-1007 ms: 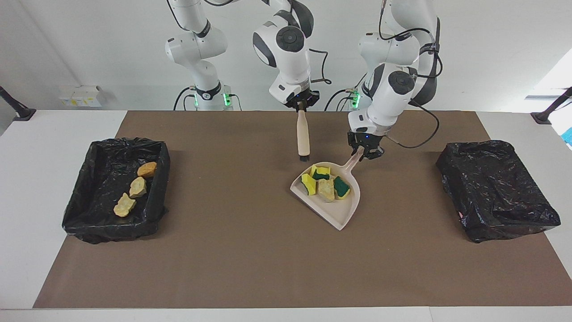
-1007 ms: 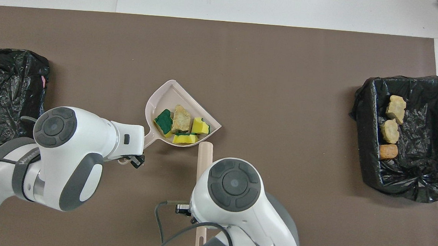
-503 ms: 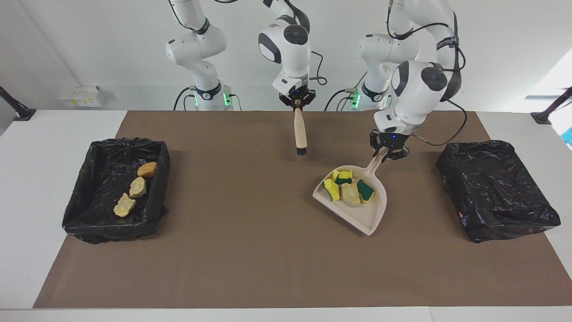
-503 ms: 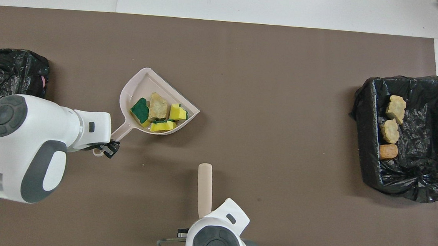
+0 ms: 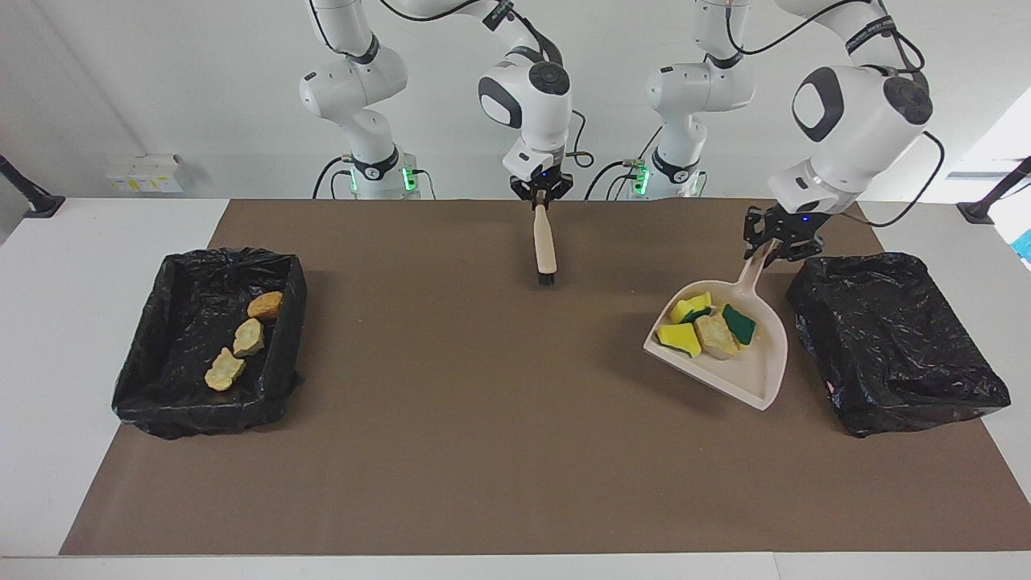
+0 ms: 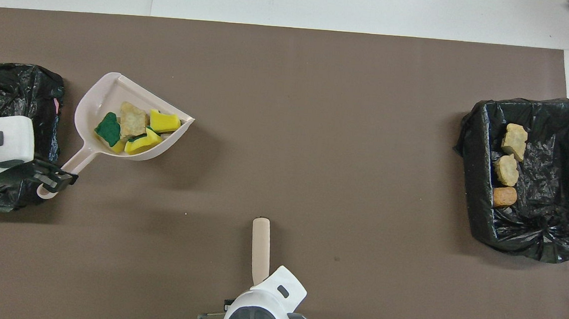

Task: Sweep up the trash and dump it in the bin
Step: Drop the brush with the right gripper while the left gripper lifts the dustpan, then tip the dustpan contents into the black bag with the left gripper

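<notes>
Left tool clamped on dustpan handle, pan in the air with four trash pieces in it, just beside the bin at the left arm's end. Pan mouth points away from the robots; handle runs back to the tool. Right tool grips the brush, lowering it to the table. Three lumps sit in the other bin.

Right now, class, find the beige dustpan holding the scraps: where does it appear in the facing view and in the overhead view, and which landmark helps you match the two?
Facing view: the dustpan is right of centre, beside the black bin, its handle in the left gripper.
Overhead view: the dustpan is at upper left, beside the same bin.
Shared landmark: that bin at the left arm's end of the table.
</notes>
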